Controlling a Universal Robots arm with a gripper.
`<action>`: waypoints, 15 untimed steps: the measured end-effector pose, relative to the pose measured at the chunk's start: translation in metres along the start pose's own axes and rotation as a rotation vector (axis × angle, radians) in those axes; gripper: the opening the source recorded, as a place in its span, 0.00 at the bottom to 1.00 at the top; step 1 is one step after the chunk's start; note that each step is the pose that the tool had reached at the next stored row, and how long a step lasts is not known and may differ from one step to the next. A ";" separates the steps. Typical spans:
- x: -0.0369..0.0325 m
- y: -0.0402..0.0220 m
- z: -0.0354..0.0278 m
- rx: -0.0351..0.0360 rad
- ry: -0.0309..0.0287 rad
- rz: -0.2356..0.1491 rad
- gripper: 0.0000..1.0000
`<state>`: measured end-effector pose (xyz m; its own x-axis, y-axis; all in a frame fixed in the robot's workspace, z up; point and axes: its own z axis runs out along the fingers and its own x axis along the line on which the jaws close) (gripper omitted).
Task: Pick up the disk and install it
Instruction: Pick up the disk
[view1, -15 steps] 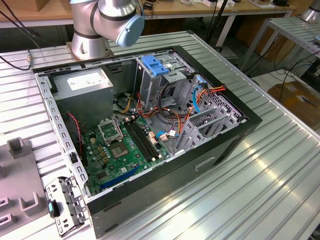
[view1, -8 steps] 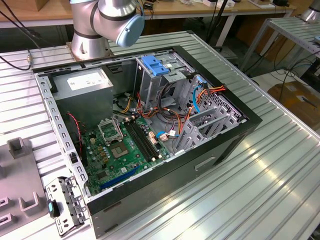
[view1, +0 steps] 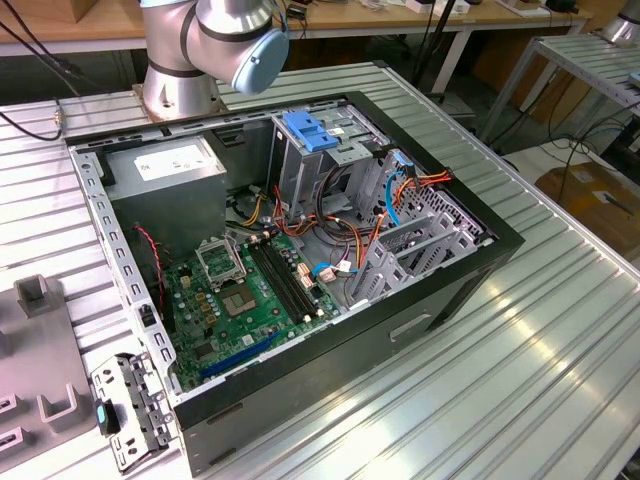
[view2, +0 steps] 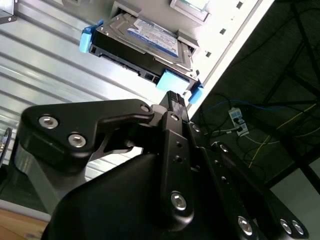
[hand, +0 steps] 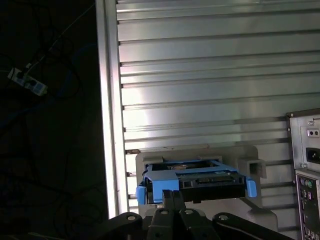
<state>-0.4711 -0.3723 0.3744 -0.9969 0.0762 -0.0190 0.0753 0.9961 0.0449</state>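
Observation:
The disk (view2: 145, 42) is a dark drive in a bright blue carrier. It rests in a grey holder (hand: 250, 165) on the ribbed metal table, close to the table's edge. In both wrist views my gripper (view2: 173, 96) points at the blue tab on the carrier's near side. Its two black fingers are pressed together, shut, and their tips (hand: 170, 194) are still well above that tab with nothing seen between them. In the first wrist view the disk (hand: 200, 180) lies beyond the fingertips.
The open computer case (view1: 300, 250) lies on the table with its motherboard, cables and a grey drive cage topped by a blue latch (view1: 305, 135). The arm's base (view1: 200, 50) stands behind it. The table edge (hand: 107, 125) drops to dark floor beside the holder.

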 end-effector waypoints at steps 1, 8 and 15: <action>0.0000 0.0000 0.0000 -0.0002 0.0004 -0.008 0.11; 0.0001 0.0000 0.0004 -0.0003 0.0060 -0.137 0.11; 0.0000 -0.0001 0.0010 0.0032 0.0118 -0.271 0.11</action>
<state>-0.4711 -0.3723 0.3734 -0.9810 -0.1934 -0.0182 -0.1939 0.9803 0.0367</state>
